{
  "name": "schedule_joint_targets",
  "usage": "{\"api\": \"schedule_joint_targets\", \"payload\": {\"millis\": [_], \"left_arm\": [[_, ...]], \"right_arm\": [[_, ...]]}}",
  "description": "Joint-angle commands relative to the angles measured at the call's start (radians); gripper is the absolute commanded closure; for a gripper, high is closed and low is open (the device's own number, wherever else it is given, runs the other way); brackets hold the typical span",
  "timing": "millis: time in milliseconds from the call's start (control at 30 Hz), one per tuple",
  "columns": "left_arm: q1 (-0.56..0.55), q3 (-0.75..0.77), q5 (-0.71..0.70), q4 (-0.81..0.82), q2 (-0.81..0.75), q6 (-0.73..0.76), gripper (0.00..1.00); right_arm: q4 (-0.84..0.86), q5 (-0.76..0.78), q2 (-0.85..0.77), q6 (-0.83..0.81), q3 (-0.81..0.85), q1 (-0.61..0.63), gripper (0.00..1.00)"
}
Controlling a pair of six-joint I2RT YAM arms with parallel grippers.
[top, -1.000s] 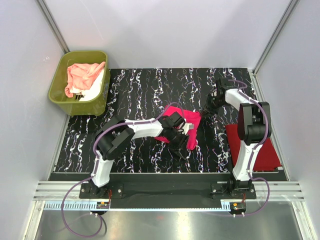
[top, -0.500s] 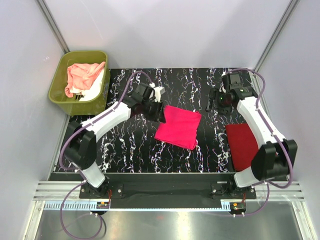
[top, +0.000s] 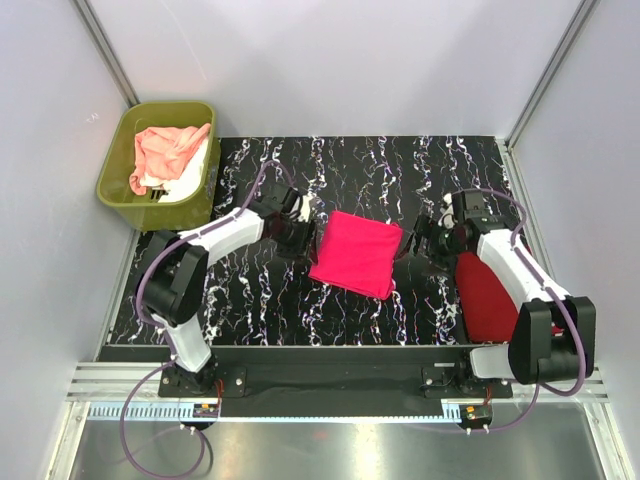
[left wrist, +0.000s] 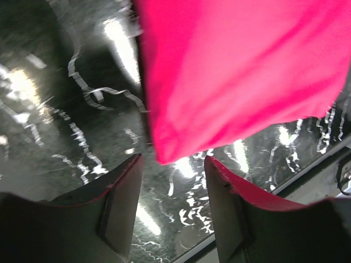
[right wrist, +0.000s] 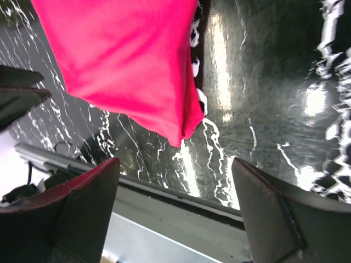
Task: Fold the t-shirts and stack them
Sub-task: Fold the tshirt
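A hot pink t-shirt (top: 357, 253) lies folded in a rough square in the middle of the black marbled table (top: 270, 290). My left gripper (top: 301, 236) is at its left edge, jaws open and empty. In the left wrist view the pink shirt (left wrist: 236, 71) ends in a corner just ahead of the open left gripper (left wrist: 173, 164). My right gripper (top: 417, 245) is at the shirt's right edge, jaws wide and empty. The right wrist view shows the pink shirt (right wrist: 120, 60) ahead of the right gripper (right wrist: 174, 164). A darker red folded t-shirt (top: 492, 297) lies at the right, partly under the right arm.
An olive-green tub (top: 112, 170) stands off the table's far left corner, holding a crumpled peach-pink t-shirt (top: 165, 148) over a white one (top: 186, 181). Grey walls close in the back and sides. A metal rail (top: 330, 385) runs along the near edge.
Both arms swung away and came back to the pink shirt's left and right edges. Both sets of jaws opened wider. The pink shirt now lies flat and untouched.
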Motion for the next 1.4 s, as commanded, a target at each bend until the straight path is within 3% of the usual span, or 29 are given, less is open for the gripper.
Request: {"api": "schedule_joint_targets", "payload": {"millis": [0,133,200,267,367,500,600,633,733,900,1067,1167,1200,1267,1367], "left_arm": [[0.030,-0.033,0.032,0.049,0.018,-0.002,0.46],[0.045,-0.053,0.099,0.104,0.053,-0.016,0.46],[0.047,-0.048,0.148,0.135,0.084,-0.028,0.51],[0.047,-0.045,0.171,0.146,0.107,-0.040,0.61],[0.048,-0.047,0.175,0.160,0.121,-0.047,0.67],[0.048,-0.070,0.188,0.185,0.118,-0.056,0.70],[0.048,-0.074,0.192,0.193,0.122,-0.071,0.80],[0.047,-0.077,0.189,0.195,0.121,-0.074,0.88],[0.047,-0.105,0.176,0.204,0.115,-0.093,1.00],[0.031,-0.197,0.176,0.268,0.083,-0.172,1.00],[-0.053,-0.249,0.175,0.351,0.024,-0.318,1.00],[-0.165,-0.210,0.184,0.374,0.010,-0.359,0.87],[-0.205,-0.197,0.191,0.374,0.007,-0.361,0.75],[-0.222,-0.164,0.199,0.332,-0.020,-0.323,0.61],[-0.193,-0.101,0.179,0.214,-0.097,-0.214,0.54]], "right_arm": [[0.141,-0.089,0.006,0.039,-0.045,0.001,0.12],[0.247,-0.082,0.149,0.071,-0.020,0.001,0.24],[0.268,-0.063,0.203,0.062,0.013,0.003,0.30],[0.301,-0.053,0.282,0.050,0.042,0.000,0.43],[0.308,-0.050,0.394,0.039,0.117,-0.014,0.47],[0.318,-0.050,0.503,0.050,0.219,-0.017,0.44],[0.322,-0.056,0.574,0.061,0.283,-0.017,0.47],[0.328,-0.054,0.606,0.067,0.297,-0.017,0.50],[0.334,-0.068,0.677,0.071,0.361,-0.017,0.65],[0.327,-0.073,0.772,0.064,0.519,-0.002,0.78],[0.282,-0.086,0.914,0.050,0.786,0.069,0.79],[0.223,-0.094,1.013,0.051,0.979,0.113,0.75],[0.183,-0.091,1.031,0.059,1.022,0.118,0.71],[0.140,-0.076,1.065,0.047,1.123,0.120,0.59],[-0.042,0.001,1.059,-0.051,1.224,0.120,0.43]]}}
